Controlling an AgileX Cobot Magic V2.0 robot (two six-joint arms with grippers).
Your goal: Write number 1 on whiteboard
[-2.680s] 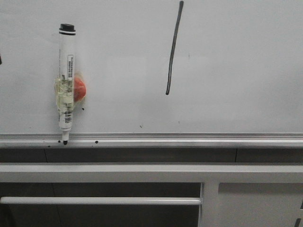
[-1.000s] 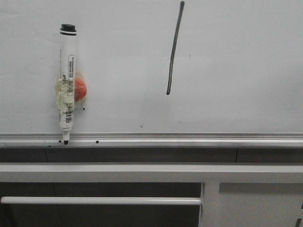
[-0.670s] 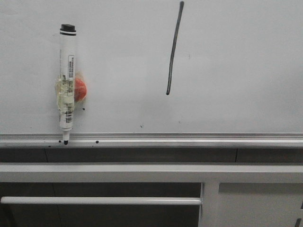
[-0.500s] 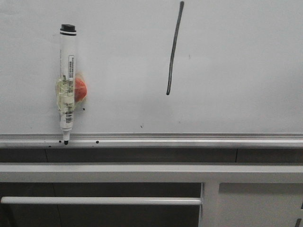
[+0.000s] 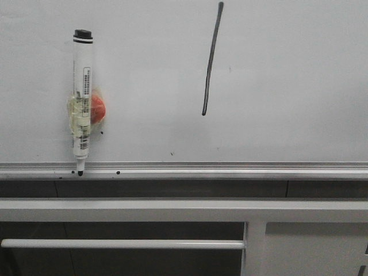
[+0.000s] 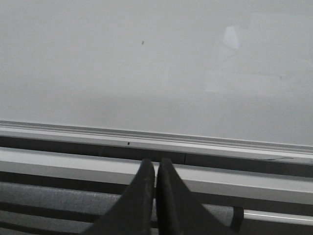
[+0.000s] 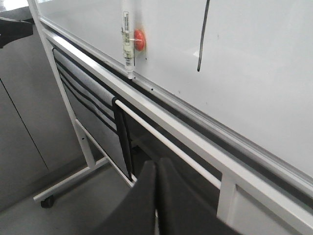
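The whiteboard (image 5: 287, 86) fills the front view, with its silver tray rail (image 5: 230, 168) along the bottom. The number 1 (image 5: 211, 57) is a thin dark slanted stroke on it, also in the right wrist view (image 7: 202, 34). A white marker (image 5: 81, 98) hangs tip-down on the board at the left, taped to a red magnet (image 5: 97, 108); it also shows in the right wrist view (image 7: 127, 39). My left gripper (image 6: 156, 164) is shut and empty, below the rail. My right gripper (image 7: 157, 164) is shut and empty, well back from the board. Neither gripper shows in the front view.
A white metal frame (image 5: 172, 210) with a thin bar (image 5: 121, 244) runs below the rail. In the right wrist view the stand's leg with a castor (image 7: 46, 200) rests on the grey floor, and a grey panel (image 7: 90, 112) hangs under the frame.
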